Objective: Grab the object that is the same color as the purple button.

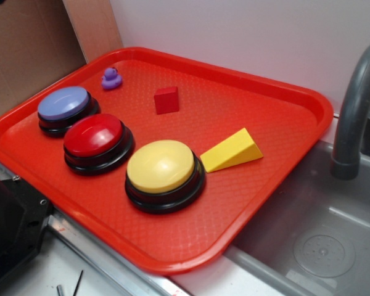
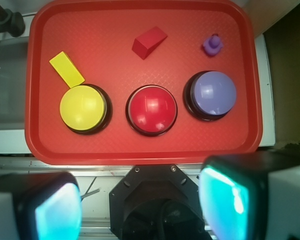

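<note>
gripper wide open and empty, held back off the tray's near edge; nothing grabbed yet

your gripper (image 2: 140, 210) sits high with its pads spread apart; the purple duck (image 2: 213, 44) lies ahead and to the right in the wrist view, just beyond the purple button (image 2: 210, 94), near the far rim of the red tray (image 2: 40, 135); too small to read a long axis; flat textured surface, free room around it, the red cube (image 2: 149, 42) well apart.
</note>
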`<state>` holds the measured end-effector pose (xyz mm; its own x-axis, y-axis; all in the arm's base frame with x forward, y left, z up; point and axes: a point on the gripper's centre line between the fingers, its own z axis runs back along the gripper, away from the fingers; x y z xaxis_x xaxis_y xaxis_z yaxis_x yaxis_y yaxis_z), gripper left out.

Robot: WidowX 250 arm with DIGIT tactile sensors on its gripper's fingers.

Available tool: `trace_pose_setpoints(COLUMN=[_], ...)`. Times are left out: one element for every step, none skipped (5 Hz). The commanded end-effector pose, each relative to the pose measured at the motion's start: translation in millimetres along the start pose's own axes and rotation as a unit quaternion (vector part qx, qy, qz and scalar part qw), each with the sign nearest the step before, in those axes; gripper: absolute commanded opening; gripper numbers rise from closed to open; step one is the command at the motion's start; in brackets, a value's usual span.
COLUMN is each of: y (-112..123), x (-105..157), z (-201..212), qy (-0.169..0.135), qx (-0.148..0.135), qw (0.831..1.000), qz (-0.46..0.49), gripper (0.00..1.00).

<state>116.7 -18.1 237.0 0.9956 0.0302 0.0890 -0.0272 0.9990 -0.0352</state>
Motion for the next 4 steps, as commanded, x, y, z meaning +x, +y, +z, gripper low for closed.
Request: trace_pose_setpoints(y=[0.0, 8.5, 23.8, 38.7], x=[0.0, 20.1, 45.3, 64.8], z=[0.0, -16.0, -37.3, -52.0], qy=[0.000, -0.010, -0.011, -0.027], qx=[0.000, 0.004, -0.002, 0.005], qw=[1.000, 0.999, 0.992, 0.983], qz=[0.000, 0.047, 0.125, 0.182], gripper=[1.00, 1.00, 1.00, 1.00])
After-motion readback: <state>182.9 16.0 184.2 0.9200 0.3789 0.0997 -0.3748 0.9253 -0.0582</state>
